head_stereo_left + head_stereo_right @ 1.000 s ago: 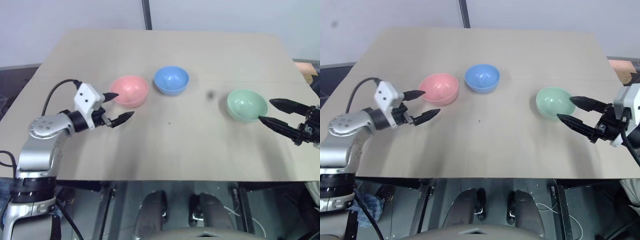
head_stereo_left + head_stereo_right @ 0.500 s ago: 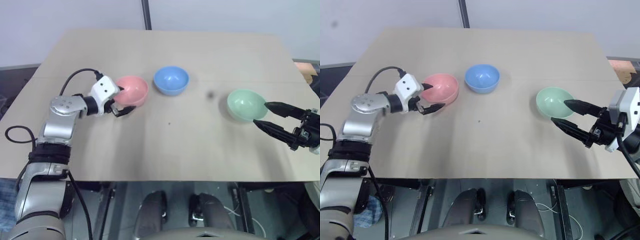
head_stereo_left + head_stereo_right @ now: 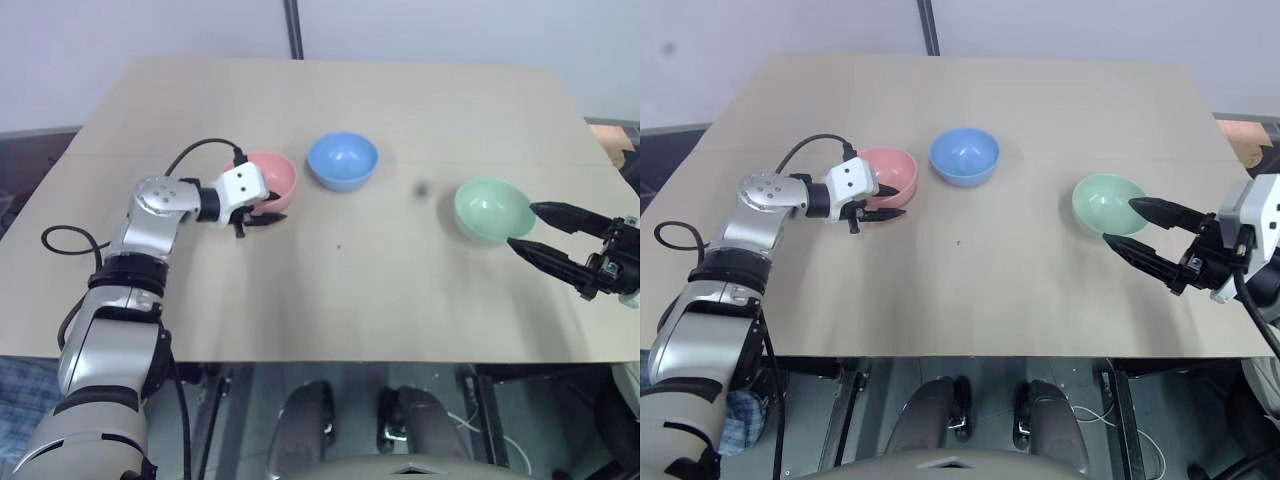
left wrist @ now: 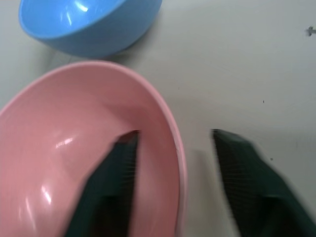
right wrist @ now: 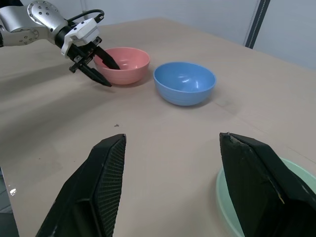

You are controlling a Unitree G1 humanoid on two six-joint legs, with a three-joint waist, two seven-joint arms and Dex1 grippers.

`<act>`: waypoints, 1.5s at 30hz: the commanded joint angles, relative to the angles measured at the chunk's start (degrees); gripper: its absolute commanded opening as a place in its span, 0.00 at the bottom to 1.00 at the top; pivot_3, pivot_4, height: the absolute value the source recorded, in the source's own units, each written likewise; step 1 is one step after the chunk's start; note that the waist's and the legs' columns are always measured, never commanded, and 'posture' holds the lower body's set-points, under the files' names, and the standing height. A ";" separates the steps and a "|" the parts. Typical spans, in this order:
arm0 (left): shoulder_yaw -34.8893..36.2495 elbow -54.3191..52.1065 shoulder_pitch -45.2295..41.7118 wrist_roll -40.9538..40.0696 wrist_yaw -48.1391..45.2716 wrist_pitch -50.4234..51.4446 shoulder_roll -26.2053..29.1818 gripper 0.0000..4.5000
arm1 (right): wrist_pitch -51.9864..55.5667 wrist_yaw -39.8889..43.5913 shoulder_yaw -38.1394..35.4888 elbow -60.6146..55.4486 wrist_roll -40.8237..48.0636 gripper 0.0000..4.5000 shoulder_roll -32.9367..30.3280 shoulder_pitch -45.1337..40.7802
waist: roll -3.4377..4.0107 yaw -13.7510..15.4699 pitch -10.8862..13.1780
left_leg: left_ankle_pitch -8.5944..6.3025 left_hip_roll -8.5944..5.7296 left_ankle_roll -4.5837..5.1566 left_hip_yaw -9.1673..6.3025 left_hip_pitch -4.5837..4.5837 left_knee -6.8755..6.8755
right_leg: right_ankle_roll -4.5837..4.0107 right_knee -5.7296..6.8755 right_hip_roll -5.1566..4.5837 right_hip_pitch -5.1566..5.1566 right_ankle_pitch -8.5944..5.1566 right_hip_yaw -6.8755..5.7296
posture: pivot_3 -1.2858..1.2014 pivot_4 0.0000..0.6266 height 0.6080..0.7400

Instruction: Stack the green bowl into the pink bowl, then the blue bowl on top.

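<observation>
The pink bowl (image 3: 278, 172) stands left of centre on the table, with the blue bowl (image 3: 342, 158) close on its right. My left gripper (image 3: 266, 211) straddles the pink bowl's near rim, open. One finger (image 4: 121, 163) is inside the bowl and the other (image 4: 237, 163) is outside, with a small gap to the rim. The green bowl (image 3: 488, 205) sits alone at the right. My right gripper (image 3: 521, 226) is open at its right side, its fingertips level with the bowl's edge and apart from it.
The tan table (image 3: 400, 300) has bare room between the blue and green bowls and along its front edge. A small dark mark (image 3: 421, 187) lies on that stretch. An orange object (image 3: 610, 135) sits past the table's right edge.
My left gripper has moved forward and right to the pink bowl, one finger now inside its rim, and its fingers have drawn closer together. The right gripper and the bowls stay put.
</observation>
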 commanded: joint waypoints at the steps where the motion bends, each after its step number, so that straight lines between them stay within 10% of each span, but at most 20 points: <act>1: -0.19 0.51 -1.85 0.61 -1.22 -2.88 0.22 0.06 | -1.28 -0.10 -2.01 -0.94 0.08 0.74 -0.12 0.18 | 0.00 0.04 0.00 | 0.00 0.00 0.00 0.00 0.00 0.00 | 0.00 0.00 0.00 0.00 0.00 0.00 | 0.52 0.24 1.00; 14: -5.89 -20.85 -2.15 -6.22 -23.77 -5.99 -2.35 0.01 | -1.83 1.07 1.02 1.87 -1.43 0.74 -1.15 -3.05 | 0.01 0.10 0.00 | -0.02 0.03 0.04 -0.23 -0.22 0.49 | 0.00 0.22 0.00 0.01 0.00 -0.20 | 0.52 0.24 1.00; 34: -15.79 -4.12 -11.26 -1.81 -24.92 -25.00 -15.69 0.01 | -1.32 -0.28 2.57 1.05 -1.80 0.74 -0.79 -4.80 | 0.01 0.07 0.00 | -0.17 0.03 0.29 -0.24 -0.23 0.67 | 0.00 0.45 0.04 -0.02 0.00 -0.15 | 0.52 0.24 1.00; 42: -12.37 -1.03 -10.99 -2.08 -19.47 -29.70 -17.21 0.68 | -1.37 -0.56 3.33 1.24 -1.78 0.74 -0.83 -5.17 | 0.00 0.10 0.00 | -0.17 0.03 0.30 -0.25 -0.23 0.67 | 0.00 0.45 0.02 -0.02 0.00 -0.16 | 0.52 0.24 1.00; 45: -11.47 -0.88 -11.06 -2.36 -18.16 -29.86 -16.96 0.68 | -1.44 -0.43 3.69 1.64 -1.84 0.74 -0.95 -5.66 | 0.01 0.07 0.00 | -0.17 0.03 0.30 -0.25 -0.23 0.67 | 0.00 0.45 0.02 -0.02 0.00 -0.16 | 0.52 0.24 1.00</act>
